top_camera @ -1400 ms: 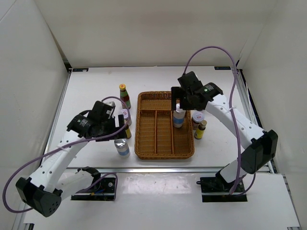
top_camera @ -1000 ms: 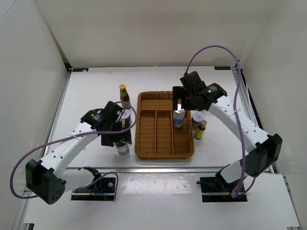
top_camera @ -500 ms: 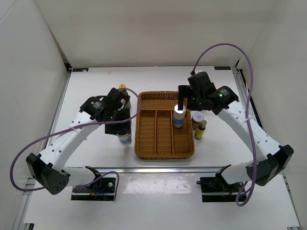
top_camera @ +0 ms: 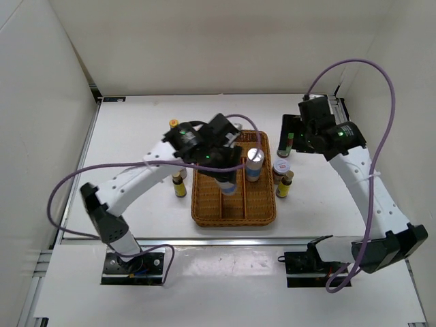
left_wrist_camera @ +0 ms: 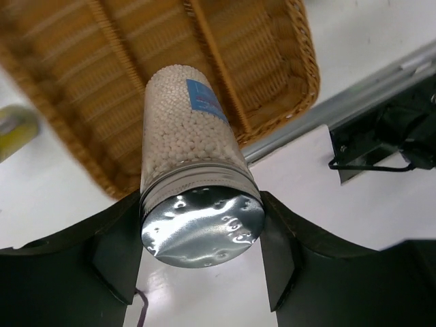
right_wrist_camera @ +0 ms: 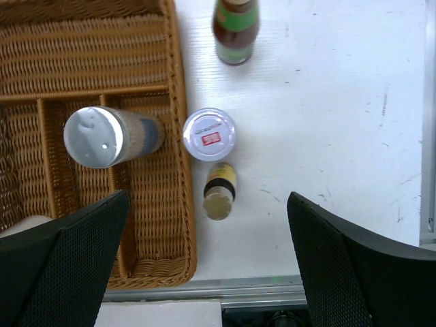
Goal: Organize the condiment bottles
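Step first: which one is in hand?

Placing, I judge. From the left: one brown bottle (top_camera: 179, 184) stands on the table (top_camera: 129, 136) just beside the tray's (top_camera: 204, 216) left rim. A tall bottle's cap (top_camera: 173, 123) shows behind the left arm, toward the far edge. The left claw (left_wrist_camera: 201, 228) is clamped on a shaker (left_wrist_camera: 184, 129) at its lid end, over what looks like the tray's middle lane. I cannot tell whether its base touches the wicker.

And further right?

The second shaker (top_camera: 254, 162) stands upright in the right lane. Outside the right rim stands a jar (right_wrist_camera: 209, 134), just beside the wicker. Another brown bottle (right_wrist_camera: 219, 191) is close to it on the near-edge side, and another tall bottle (right_wrist_camera: 236, 27) sits toward the far edge. The right claw (top_camera: 290, 135) hangs above these three, fingers wide apart, holding nothing.

What does the next move call for?

Probably a straight descent in the lane, base flat, then release. The dividers sit close on both sides and the second shaker is near on the right, so a sideways swing could knock it.

Room elsewhere?

Bare tabletop lies toward the right edge. The jar and brown bottle crowd each other, though, so the right claw would likely need to come in from above.
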